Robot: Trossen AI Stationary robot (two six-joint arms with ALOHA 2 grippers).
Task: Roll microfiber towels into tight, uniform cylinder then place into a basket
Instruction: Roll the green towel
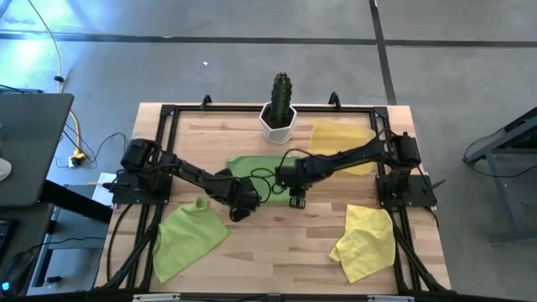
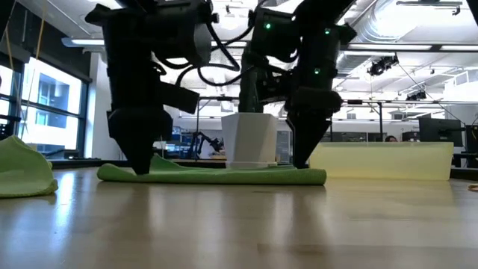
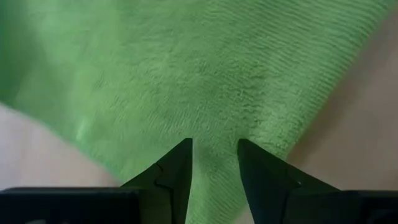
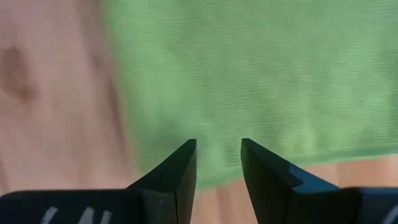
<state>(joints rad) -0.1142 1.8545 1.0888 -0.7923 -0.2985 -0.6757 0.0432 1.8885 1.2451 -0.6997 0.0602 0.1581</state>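
Pressing both parted grippers, left gripper (image 3: 214,163) and right gripper (image 4: 218,163), onto the middle green towel (image 1: 252,168), I judge turning it flat on the table comes next, before the roll

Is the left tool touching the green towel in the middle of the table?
Touching. In the low view the left tool comes down onto the flat green towel with no gap visible; the left wrist view shows its fingertips against the cloth.

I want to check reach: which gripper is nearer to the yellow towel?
The right. The right gripper is at the centre green towel, with the yellow towel toward its own side; the left gripper is farther across the table.
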